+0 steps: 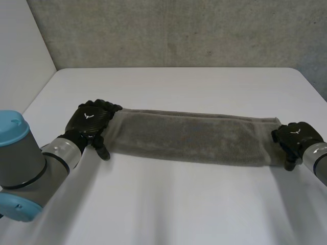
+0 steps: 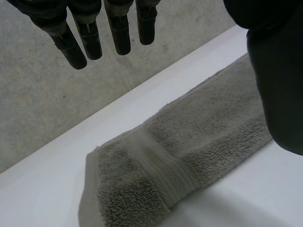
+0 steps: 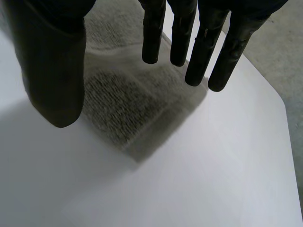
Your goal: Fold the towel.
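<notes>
Towel: we saw a grey-brown terry towel (image 1: 189, 137), folded into a long narrow strip, lying flat on the middle of the white tabletop (image 1: 179, 209).
Long axis: it ran across the tabletop, roughly parallel to the far edge. One short end pointed toward the left edge and the other toward the right edge. The right end sat slightly closer to the near edge than the left end did.
Layers: along the far long side we made out stacked folded edges. In the left wrist view a flat woven band (image 2: 161, 172) crossed the strip just in from its short end.
Left hand: the black left hand (image 1: 93, 120) was at the towel's left short end, by the far corner of that end.
Left fingers: in its own wrist view the fingers (image 2: 90, 40) were straight and spread, well apart from the thumb, and clear of the cloth. We saw nothing held in them.
Right hand: the black right hand (image 1: 295, 137) was at the towel's right short end, close to the tabletop's right edge.
Right fingers: in its own wrist view the fingers (image 3: 199, 54) were straight and the thumb stood wide of them. The towel's end corner lay under the gap between them, and the hand had hold of nothing.
Arms: the grey left arm (image 1: 30, 163) with its light-blue cap came in from the near left corner, and the right arm (image 1: 318, 159) came in from the right edge.
Backdrop: a rough grey concrete wall (image 1: 179, 30) stood beyond the far edge.
</notes>
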Controlling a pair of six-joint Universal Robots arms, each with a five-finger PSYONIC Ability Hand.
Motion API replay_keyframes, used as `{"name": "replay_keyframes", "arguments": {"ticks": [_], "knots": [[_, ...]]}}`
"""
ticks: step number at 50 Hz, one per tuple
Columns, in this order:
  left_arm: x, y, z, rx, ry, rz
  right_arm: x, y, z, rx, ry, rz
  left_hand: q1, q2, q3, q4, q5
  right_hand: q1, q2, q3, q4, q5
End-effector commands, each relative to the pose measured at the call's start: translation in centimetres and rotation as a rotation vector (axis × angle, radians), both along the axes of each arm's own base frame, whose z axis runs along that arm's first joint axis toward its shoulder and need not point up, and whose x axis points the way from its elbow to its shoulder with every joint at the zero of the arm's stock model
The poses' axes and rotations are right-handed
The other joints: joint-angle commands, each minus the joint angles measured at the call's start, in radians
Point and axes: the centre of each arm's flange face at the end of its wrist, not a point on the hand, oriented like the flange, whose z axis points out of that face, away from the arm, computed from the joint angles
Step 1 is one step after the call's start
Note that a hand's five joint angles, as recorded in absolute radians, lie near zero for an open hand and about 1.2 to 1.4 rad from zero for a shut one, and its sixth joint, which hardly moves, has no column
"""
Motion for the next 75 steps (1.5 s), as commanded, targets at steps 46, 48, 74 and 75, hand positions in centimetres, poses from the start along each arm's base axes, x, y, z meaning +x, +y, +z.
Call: {"name": "replay_keyframes", "arguments": {"ticks": [46,48,74,75], "knots": [[0.5,-0.5,3.9,-0.117,0.057,0.034,6.9,-4.7,10.5,-0.456,0.126,0.092,-0.079,-0.067,-0.052,-0.070,-0.203,0.920,0.918,0.913,0.910,0.903],[0.3,-0.5,4.2,-0.126,0.059,0.027,12.9,-0.9,10.3,-0.484,0.090,0.258,-0.079,-0.067,-0.052,-0.070,-0.203,0.920,0.918,0.913,0.910,0.903],[-1.9,0.3,4.0,-0.122,0.075,-0.042,20.4,8.8,6.4,-0.387,-0.030,0.537,-0.079,-0.067,-0.052,-0.070,-0.203,-0.302,-0.304,-0.309,-0.311,-0.319],[-1.9,0.3,4.0,-0.122,0.075,-0.042,20.4,8.8,6.4,-0.387,-0.031,0.537,-0.079,-0.067,-0.052,-0.070,-0.203,-0.302,-0.304,-0.309,-0.311,-0.319]]}}
